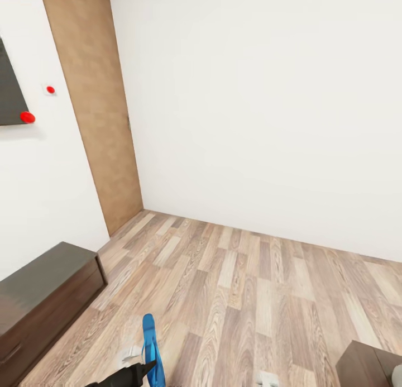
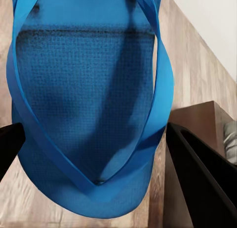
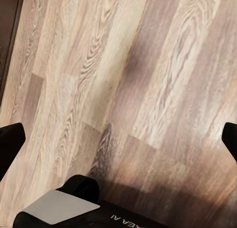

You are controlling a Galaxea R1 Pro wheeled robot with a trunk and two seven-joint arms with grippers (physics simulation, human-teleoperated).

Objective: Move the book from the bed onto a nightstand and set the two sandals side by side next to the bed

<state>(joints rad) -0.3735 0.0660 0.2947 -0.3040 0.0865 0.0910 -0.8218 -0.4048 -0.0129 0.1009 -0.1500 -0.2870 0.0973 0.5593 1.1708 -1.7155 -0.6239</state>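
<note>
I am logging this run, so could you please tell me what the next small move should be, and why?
Probably turn the base to find the bed: the left gripper holds a blue sandal aloft, while the head view faces a bare wall corner.

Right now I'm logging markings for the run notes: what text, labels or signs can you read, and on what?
"EA AI": pale letters, cut off at the picture's edge, on the dark robot part in the right wrist view.
No lettering is readable on the blue sandal held in the left gripper.
</note>
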